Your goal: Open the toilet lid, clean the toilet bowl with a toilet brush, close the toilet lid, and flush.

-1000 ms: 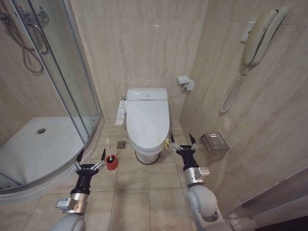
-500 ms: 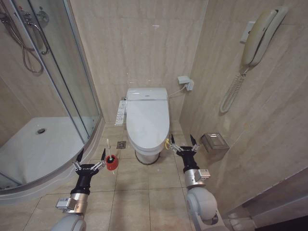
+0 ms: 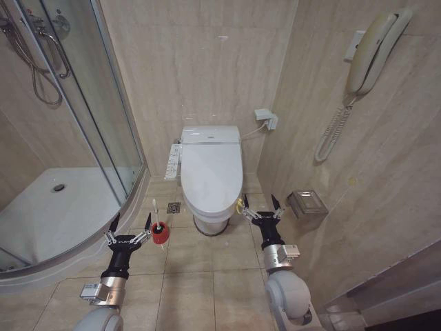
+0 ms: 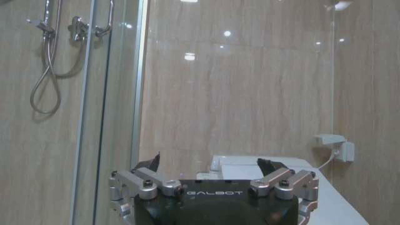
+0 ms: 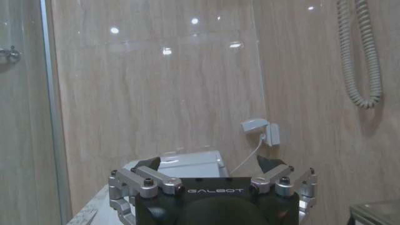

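Note:
The toilet lid (image 3: 211,172) lies shut on the white toilet, so the toilet bowl is hidden under it. A yellow strap loop (image 3: 239,205) sticks out at the lid's front right edge. The toilet brush (image 3: 156,209) stands in its red holder (image 3: 160,234) on the floor left of the toilet. My left gripper (image 3: 131,222) is open, just left of the holder and apart from it. My right gripper (image 3: 260,200) is open, close beside the strap loop, holding nothing. The wrist views show the left gripper (image 4: 212,164) and the right gripper (image 5: 208,164) open, with the toilet's back (image 5: 190,164) beyond.
A glass shower enclosure (image 3: 103,117) with a white tray (image 3: 55,214) fills the left. A wall phone (image 3: 368,55) and a metal box (image 3: 306,203) are on the right wall. A control panel (image 3: 172,162) sits beside the toilet, a floor drain (image 3: 173,207) before it.
The right arm's wrist has shifted slightly toward me, with its gripper staying by the strap loop. The left arm has not moved.

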`<state>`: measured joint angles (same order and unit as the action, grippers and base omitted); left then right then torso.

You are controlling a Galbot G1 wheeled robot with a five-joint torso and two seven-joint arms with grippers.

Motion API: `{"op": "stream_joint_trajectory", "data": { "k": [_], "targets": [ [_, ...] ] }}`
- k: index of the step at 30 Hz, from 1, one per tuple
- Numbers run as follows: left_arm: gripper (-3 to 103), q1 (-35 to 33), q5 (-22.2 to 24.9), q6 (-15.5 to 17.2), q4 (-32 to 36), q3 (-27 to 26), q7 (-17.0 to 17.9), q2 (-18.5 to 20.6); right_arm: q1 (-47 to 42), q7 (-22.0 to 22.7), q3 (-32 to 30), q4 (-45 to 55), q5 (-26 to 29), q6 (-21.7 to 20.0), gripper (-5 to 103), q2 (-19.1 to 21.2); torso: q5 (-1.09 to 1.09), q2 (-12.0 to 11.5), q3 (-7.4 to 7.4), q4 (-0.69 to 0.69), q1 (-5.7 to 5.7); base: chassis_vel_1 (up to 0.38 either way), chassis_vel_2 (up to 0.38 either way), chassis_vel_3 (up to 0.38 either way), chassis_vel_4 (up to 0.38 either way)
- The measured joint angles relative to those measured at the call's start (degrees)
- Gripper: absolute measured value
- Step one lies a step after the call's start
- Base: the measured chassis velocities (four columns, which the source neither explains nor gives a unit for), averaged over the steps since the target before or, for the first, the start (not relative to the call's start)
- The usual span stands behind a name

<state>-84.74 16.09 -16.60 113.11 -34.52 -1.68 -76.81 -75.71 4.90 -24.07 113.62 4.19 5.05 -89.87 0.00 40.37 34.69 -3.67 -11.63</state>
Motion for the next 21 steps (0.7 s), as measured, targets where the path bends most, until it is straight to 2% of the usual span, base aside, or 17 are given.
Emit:
{"op": "stream_joint_trajectory", "data": {
  "k": [21],
  "targets": [
    [100,0.00,0.00,0.00,0.00,0.00,0.00,0.00,-1.47,0.06,-2.11,1.28,0.41,0.41,100,0.50,0.00,0.00,0.00,0.00,0.00,0.000,0.000,0.000,0.000]
  ]
}}
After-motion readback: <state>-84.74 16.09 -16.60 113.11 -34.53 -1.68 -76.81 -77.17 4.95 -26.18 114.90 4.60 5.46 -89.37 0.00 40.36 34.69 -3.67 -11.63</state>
